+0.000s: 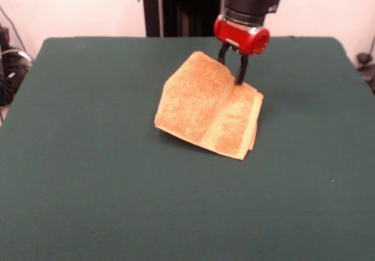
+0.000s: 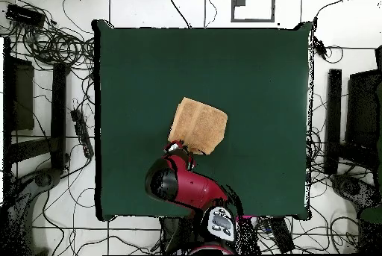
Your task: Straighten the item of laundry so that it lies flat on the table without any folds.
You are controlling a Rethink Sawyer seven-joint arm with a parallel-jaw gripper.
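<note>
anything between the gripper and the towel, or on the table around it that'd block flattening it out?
Nothing visible. The gripper is already at the far edge of the folded towel, with no object between them. The green table around the towel shows bare cloth on every side in both views.

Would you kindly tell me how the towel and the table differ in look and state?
The towel is orange-tan terry; the table is plain dark green. The towel is small and folded over itself, with layered edges; the table is far larger and lies flat. The gripper meets the towel's far edge.
</note>
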